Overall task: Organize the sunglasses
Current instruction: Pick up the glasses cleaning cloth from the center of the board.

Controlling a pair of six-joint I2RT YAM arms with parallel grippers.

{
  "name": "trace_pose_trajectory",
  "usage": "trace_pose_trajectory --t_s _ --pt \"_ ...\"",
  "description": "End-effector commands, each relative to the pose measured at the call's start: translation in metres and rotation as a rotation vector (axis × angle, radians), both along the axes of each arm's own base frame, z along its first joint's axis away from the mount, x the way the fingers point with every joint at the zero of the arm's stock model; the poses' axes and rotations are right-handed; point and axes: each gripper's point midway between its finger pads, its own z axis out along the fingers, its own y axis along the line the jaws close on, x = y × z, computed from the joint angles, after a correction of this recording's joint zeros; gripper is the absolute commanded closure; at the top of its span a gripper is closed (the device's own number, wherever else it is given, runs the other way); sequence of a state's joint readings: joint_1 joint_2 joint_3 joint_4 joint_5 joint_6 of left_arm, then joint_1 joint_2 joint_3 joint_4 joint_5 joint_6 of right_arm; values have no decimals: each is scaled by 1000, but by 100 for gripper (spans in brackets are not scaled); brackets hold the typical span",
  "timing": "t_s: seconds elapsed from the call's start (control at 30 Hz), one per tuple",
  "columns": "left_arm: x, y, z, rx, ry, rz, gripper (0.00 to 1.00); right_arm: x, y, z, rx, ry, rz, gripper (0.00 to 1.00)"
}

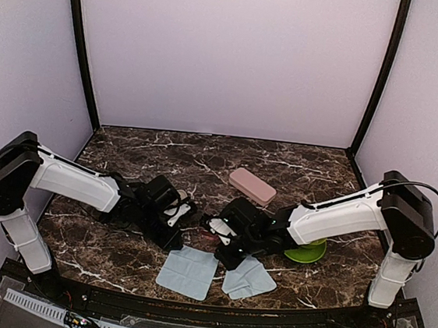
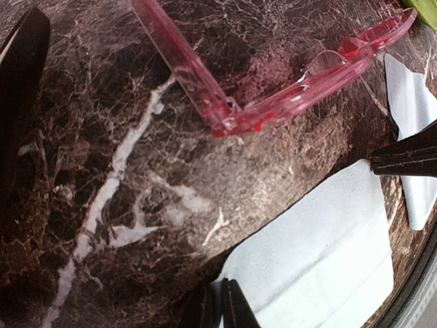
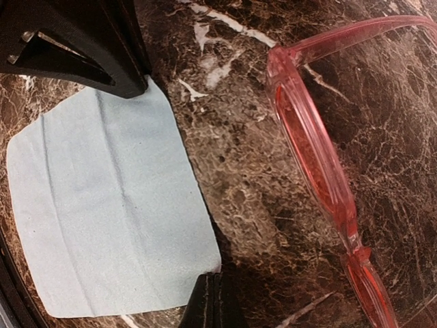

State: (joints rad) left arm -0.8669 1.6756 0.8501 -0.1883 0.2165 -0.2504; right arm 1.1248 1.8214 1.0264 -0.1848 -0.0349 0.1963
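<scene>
The red-pink translucent sunglasses (image 1: 206, 238) lie open on the marble between my two grippers, and show in the left wrist view (image 2: 287, 102) and in the right wrist view (image 3: 317, 150). Just in front of them lies a light blue cloth (image 1: 186, 272) (image 2: 321, 253) (image 3: 102, 205). My left gripper (image 1: 177, 244) (image 2: 218, 309) is pinched on its far left corner. At the far right corner of that cloth my right gripper (image 1: 226, 259) (image 3: 217, 304) is shut, the cloth's tip caught between its fingers. Neither gripper touches the sunglasses.
A second light blue cloth (image 1: 248, 279) (image 2: 411, 116) lies to the right of the first. A pink oblong case (image 1: 251, 185) sits further back at the middle. A green dish (image 1: 307, 253) lies under the right forearm. The table's front edge is close in front of the cloths.
</scene>
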Motion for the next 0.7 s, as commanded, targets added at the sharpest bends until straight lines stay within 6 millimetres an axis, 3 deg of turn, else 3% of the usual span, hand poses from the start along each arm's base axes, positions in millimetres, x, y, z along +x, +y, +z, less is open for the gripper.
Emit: trace_pose_trajectory --t_s 0.0,0.67 --pt "-4 10 -7 47 6 23 92 4 3 14 51 -9 -13 100" --pt "4 6 4 -38 -31 106 100 18 7 22 71 -35 -7 100"
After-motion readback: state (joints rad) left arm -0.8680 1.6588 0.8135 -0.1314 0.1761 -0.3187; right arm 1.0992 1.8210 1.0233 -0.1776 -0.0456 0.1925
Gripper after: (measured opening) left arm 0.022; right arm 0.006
